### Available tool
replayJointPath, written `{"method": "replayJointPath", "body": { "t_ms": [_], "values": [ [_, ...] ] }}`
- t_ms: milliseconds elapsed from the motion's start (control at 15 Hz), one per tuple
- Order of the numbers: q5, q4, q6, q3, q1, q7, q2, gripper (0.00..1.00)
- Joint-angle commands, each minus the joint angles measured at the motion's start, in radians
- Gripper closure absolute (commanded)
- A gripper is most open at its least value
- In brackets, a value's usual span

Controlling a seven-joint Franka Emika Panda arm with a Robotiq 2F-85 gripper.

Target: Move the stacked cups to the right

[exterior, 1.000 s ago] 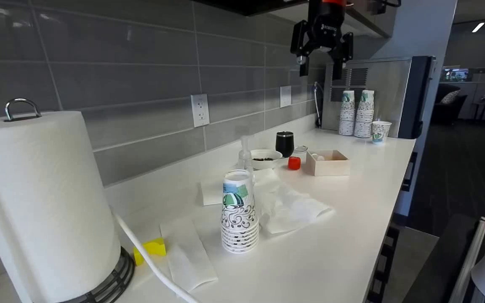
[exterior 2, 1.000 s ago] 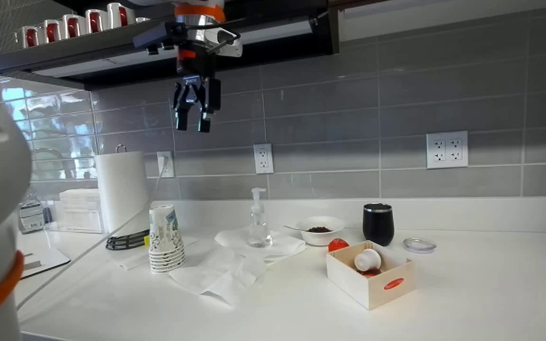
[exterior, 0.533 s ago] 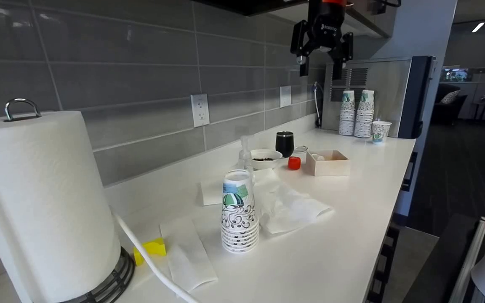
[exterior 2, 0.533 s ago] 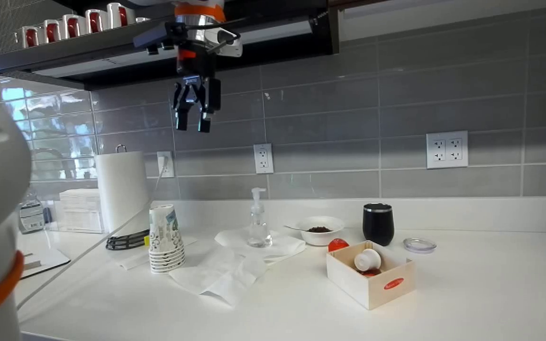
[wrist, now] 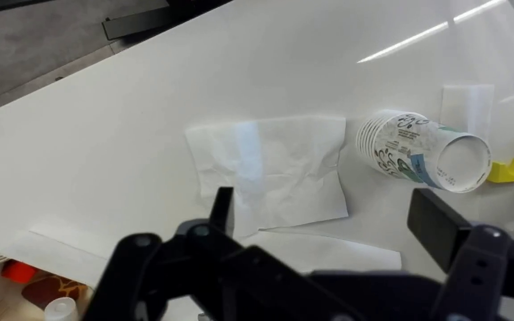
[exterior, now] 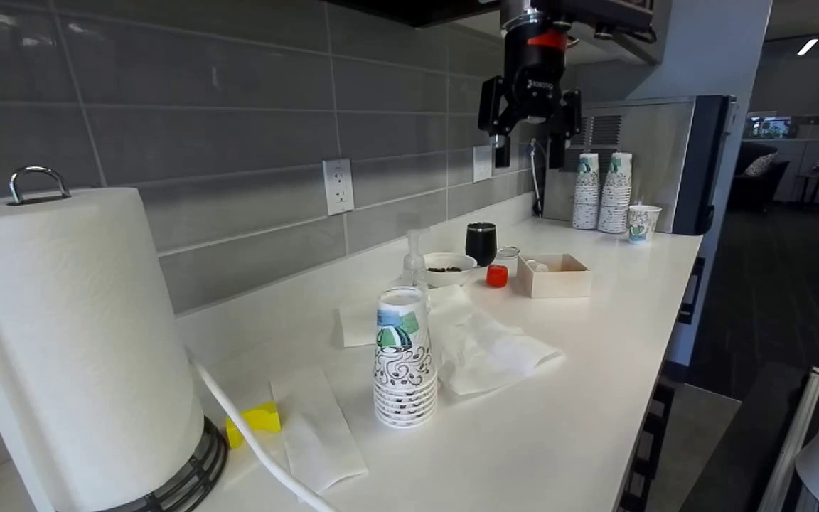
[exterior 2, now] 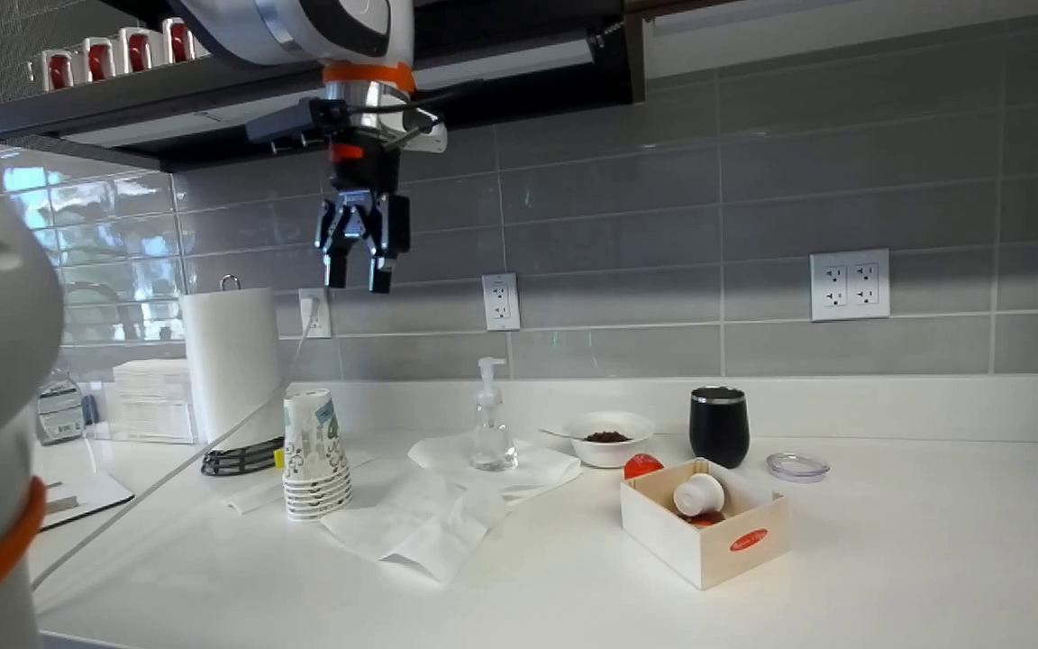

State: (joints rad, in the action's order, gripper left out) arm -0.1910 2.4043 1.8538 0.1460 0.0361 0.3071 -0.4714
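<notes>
White paper cups [exterior: 405,355] stand stacked upside down beside a crumpled napkin [wrist: 292,178]. Higher, the gripper [exterior 2: 358,277] hangs, jaws apart.

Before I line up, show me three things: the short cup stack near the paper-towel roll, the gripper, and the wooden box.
Short cup stack [wrist: 417,149]: wrist view, on its printed side.
Gripper [exterior 2: 358,281]: an exterior view, midway between its parted fingertips.
Wooden box [exterior 2: 663,534]: an exterior view, on an outer side wall.

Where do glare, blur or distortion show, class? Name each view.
Wrist view: a glare streak on the white countertop, dark claw slightly blurred; in an exterior view, bright reflections on glossy wall tiles; in an exterior view, the paper-towel roll seems tilted, probably wide-angle distortion.
</notes>
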Motion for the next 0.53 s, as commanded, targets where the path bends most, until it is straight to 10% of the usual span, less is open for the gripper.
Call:
{"method": "replayJointPath", "body": {
  "t_ms": [0,467],
  "values": [
    [-0.011,0.053,0.153,0.030,0.027,0.009,0.039,0.00],
    [-0.037,0.032,0.438,0.059,0.108,-0.041,0.235,0.00]
  ]
}}
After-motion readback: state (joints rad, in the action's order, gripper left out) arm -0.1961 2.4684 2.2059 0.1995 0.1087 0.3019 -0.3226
